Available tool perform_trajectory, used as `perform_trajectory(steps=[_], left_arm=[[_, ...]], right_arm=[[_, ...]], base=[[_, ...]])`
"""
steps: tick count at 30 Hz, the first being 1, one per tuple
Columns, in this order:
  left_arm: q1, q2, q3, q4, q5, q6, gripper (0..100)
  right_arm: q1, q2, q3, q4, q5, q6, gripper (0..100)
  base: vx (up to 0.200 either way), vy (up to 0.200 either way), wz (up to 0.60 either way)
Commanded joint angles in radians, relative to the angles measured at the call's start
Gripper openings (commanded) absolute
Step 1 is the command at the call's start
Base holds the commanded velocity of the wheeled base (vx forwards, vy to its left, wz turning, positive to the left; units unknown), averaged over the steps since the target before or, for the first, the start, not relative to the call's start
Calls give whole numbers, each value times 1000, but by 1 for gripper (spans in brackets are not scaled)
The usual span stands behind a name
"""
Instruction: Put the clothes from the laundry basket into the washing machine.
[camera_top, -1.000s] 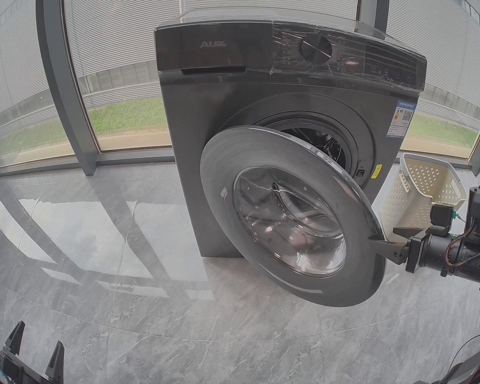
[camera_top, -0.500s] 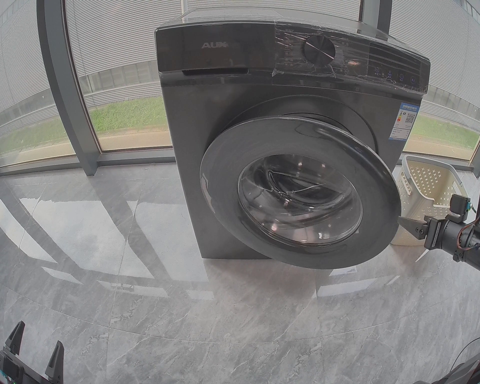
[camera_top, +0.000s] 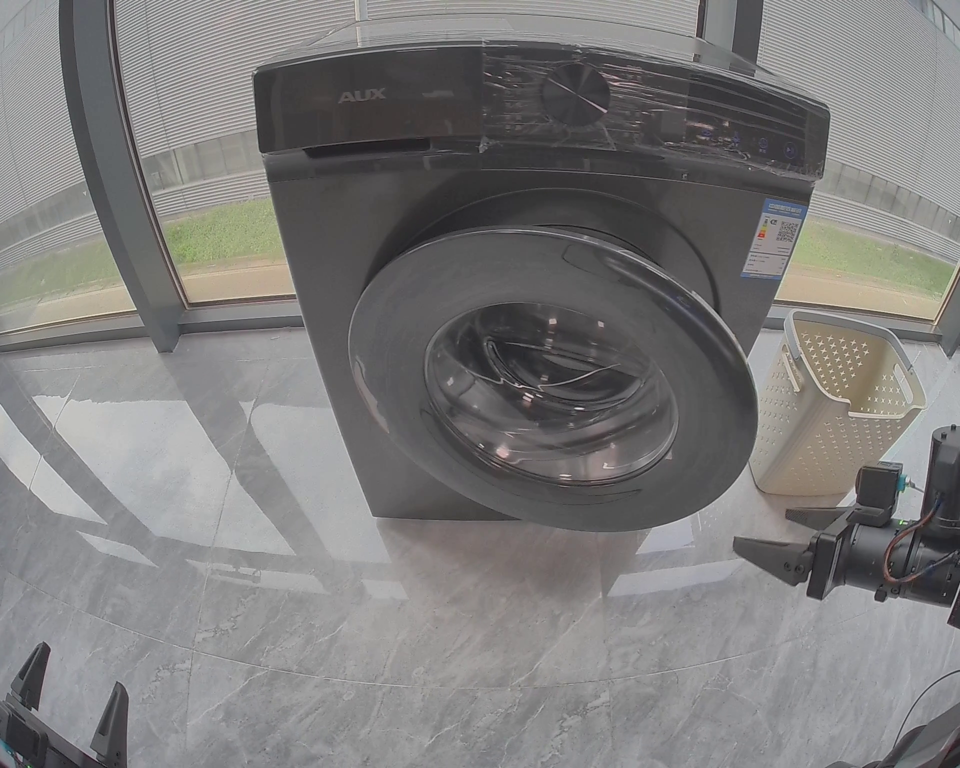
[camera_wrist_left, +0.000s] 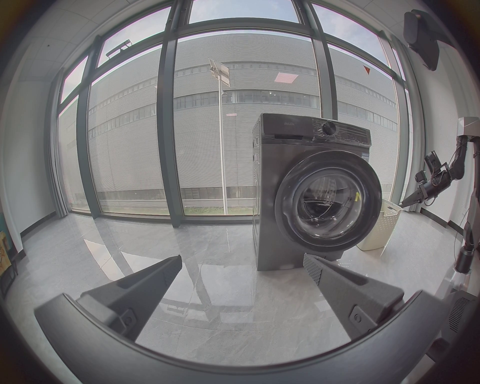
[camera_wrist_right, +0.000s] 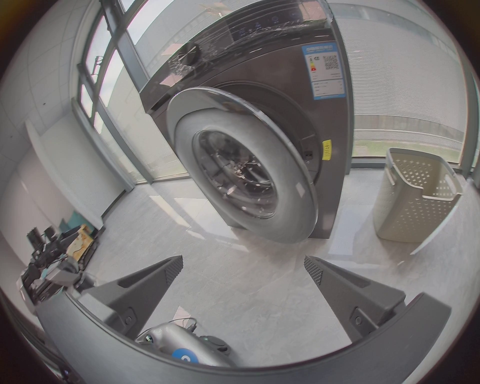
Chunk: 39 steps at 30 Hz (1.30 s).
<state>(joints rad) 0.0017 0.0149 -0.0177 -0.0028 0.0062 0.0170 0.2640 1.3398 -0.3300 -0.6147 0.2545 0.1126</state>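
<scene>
The grey washing machine (camera_top: 400, 330) stands on the floor, its round glass door (camera_top: 550, 380) swung almost shut and still a little ajar in the right wrist view (camera_wrist_right: 245, 170). To its right stands the cream laundry basket (camera_top: 835, 410), its perforated inside bare (camera_wrist_right: 420, 190). My right gripper (camera_top: 765, 530) hangs open in front of the basket, below and right of the door's edge, touching nothing. My left gripper (camera_top: 78, 668) is open low at the near left, far from the machine (camera_wrist_left: 280, 200).
Tall windows with dark frames (camera_top: 110, 180) run behind the machine. Glossy grey floor tiles (camera_top: 300, 600) stretch open in front and to the left. A cluttered low stand (camera_wrist_right: 55, 250) sits far off in the right wrist view.
The door has swung from wide open to almost shut. My right gripper left the door's edge and drew back and down. The head view shifted slightly, sliding the machine leftward.
</scene>
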Motion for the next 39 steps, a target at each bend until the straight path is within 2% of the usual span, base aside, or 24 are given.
perform_trajectory(steps=[1, 5, 10, 16, 23, 27, 31, 35, 39], left_arm=[[0, -15, 18, 0, 0, 1, 100], [0, -15, 16, 0, -2, 0, 100], [0, -15, 18, -2, -2, -2, 100], [-2, -15, 16, -2, -2, 0, 100], [-2, -15, 18, 0, 0, 3, 100], [-2, -15, 18, 0, 1, 1, 100], [-2, -15, 18, 0, 1, 1, 100], [0, -15, 18, 0, 1, 1, 100], [-2, -15, 18, 0, 1, 3, 100]], right_arm=[[84, -4, 20, -4, 22, 2, 100], [123, 6, 8, -50, 22, 9, 100], [156, 52, 8, -149, 22, 68, 100], [156, 99, 3, -203, 22, 91, 100], [144, 193, -24, -297, 16, 82, 100], [107, 243, -47, -401, -31, 78, 100], [100, 242, -34, -402, -52, 70, 100], [101, 239, -7, -408, -54, 55, 100], [147, 234, 106, -418, -43, 4, 100]], base=[[0, 0, 0], [0, 0, 0], [200, 0, 0], [200, 0, 0], [29, 0, 0], [0, 0, 0], [0, 0, 0], [0, -150, 0], [0, 0, 0]])
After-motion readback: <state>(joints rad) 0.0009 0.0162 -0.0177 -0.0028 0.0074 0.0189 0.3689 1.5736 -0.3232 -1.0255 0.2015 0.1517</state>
